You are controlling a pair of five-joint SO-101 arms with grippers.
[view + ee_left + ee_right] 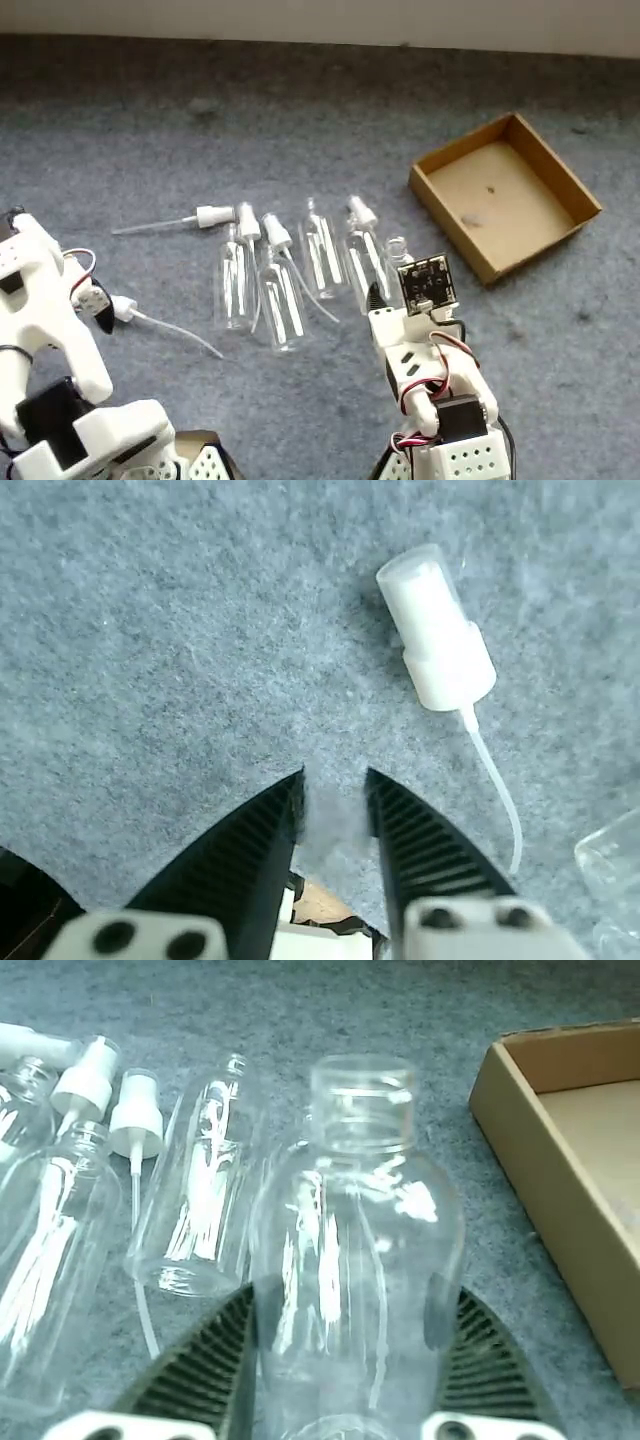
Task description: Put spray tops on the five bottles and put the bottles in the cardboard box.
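Observation:
My right gripper point(350, 1305) is shut on a clear bottle point(360, 1210) with a bare, open neck; in the high view this bottle point(397, 252) points away from the arm, with the right gripper point(388, 290) behind it. Several other clear bottles point(282, 298) lie side by side left of it, some with white spray tops point(275, 232) at their necks. A loose spray top point(437, 640) with a long tube lies just ahead of my open left gripper point(335, 778), apart from its fingers. The same top point(122, 308) sits by the left gripper point(100, 305).
The cardboard box point(575, 185) stands open at the back right, its near wall point(545, 1170) close beside the held bottle. Another loose spray top point(214, 215) with its tube lies behind the row of bottles. Grey carpet covers the whole table.

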